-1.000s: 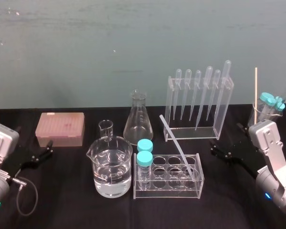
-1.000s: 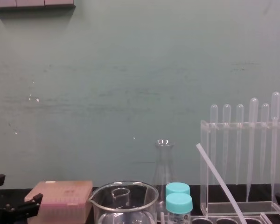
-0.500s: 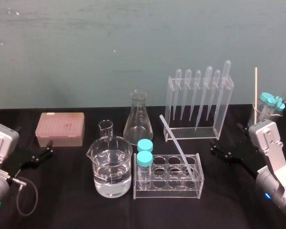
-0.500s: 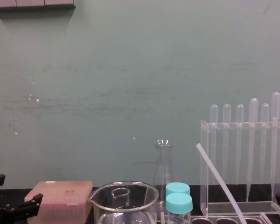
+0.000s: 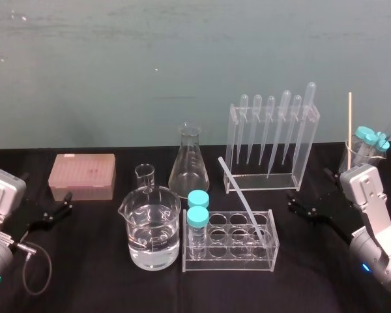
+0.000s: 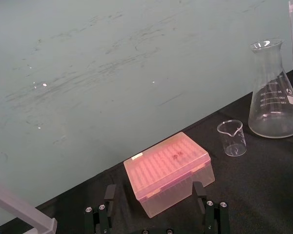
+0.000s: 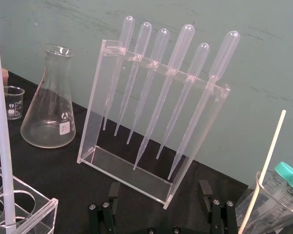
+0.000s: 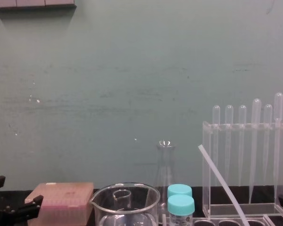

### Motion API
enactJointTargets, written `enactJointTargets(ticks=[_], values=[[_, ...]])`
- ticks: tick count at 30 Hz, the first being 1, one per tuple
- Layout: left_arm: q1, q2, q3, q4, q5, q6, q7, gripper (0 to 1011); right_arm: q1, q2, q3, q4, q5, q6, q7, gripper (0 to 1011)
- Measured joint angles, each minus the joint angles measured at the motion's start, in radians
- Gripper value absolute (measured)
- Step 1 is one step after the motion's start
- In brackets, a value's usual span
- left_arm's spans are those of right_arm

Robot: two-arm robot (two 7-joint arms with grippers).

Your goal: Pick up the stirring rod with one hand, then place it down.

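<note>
Head view shows nothing has moved: the stirring rod [image 5: 238, 193] leans untouched in the rack [image 5: 229, 262], left gripper [image 5: 66, 202] and right gripper [image 5: 293, 202] open and empty, pickup unstarted.

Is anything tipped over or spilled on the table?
Nothing is spilled or broken. Only the stirring rod looks odd: it leans slantwise in the clear tube rack, not upright. The left gripper and right gripper sit open, off to either side.
</note>
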Motion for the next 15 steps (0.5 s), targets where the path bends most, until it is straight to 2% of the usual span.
enactJointTargets(ticks=[10, 12, 15], values=[[0.0, 0.0, 0.0, 0.0, 0.0, 0.0, 0.0, 1000, 0.0, -0.002, 0.003, 0.0, -0.003, -0.004, -0.001, 1000], [0.0, 0.0, 0.0, 0.0, 0.0, 0.0, 0.0, 1000, -0.003, -0.006, 0.012, 0.0, -0.011, -0.017, -0.01, 1000], [0.0, 0.0, 0.0, 0.0, 0.0, 0.0, 0.0, 1000, -0.013, -0.017, 0.035, -0.009, -0.037, -0.071, -0.05, 1000]])
